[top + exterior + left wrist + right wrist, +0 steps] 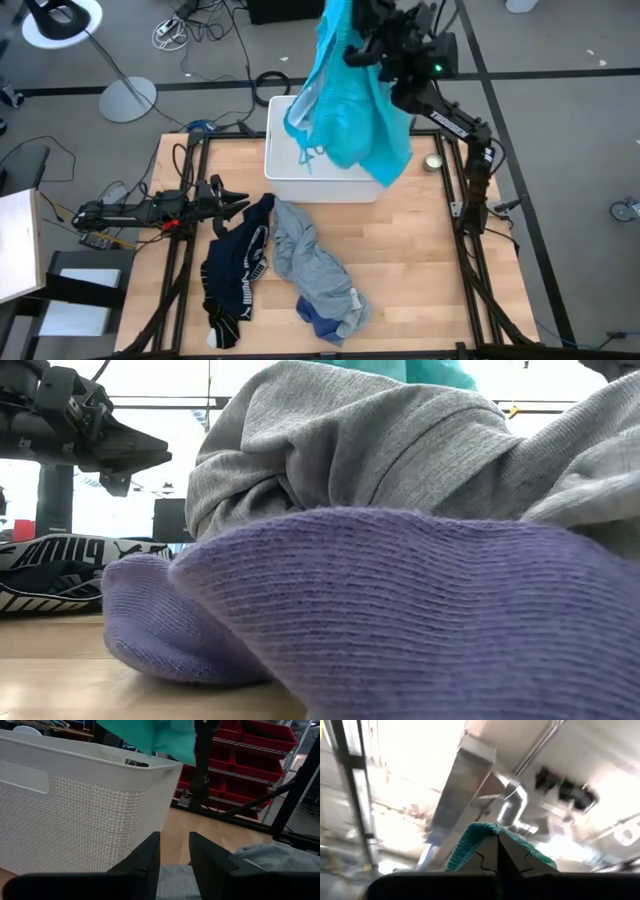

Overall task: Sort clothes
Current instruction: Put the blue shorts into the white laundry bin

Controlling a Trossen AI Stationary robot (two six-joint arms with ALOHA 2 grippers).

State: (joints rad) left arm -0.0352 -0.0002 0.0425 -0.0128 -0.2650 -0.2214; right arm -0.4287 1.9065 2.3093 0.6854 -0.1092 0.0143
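My right gripper (pixel 352 42) is raised high over the white bin (pixel 276 165) and is shut on the turquoise piece (pixel 350 110), which hangs down over the bin. It also shows in the left wrist view (pixel 155 735). My left gripper (pixel 238 200) is open and empty, low at the table's left, by the far end of the black-navy piece with white lettering (pixel 232 275). The grey shirt (pixel 312 262) lies crumpled mid-table, with a blue sock (pixel 318 318) under its near end. In the low view the sock (pixel 400 610) and shirt (pixel 380 450) fill the foreground. My right gripper pinches a bunched fold of the turquoise piece (pixel 470 837) between its two fingertips (pixel 487 855). The fingers slant upward, toward the ceiling. The cloth is draped over the fingertips, hangs slack below them and is lifted clear of the table; its lower part is over the bin's opening.
The bin (pixel 75 805) stands at the table's far middle, just ahead of my left gripper (pixel 174 857). A small round tin (pixel 433 162) lies at the far right. Bare wood shows at the table's right and near left. Black frame posts (pixel 202 765) stand beyond the table.
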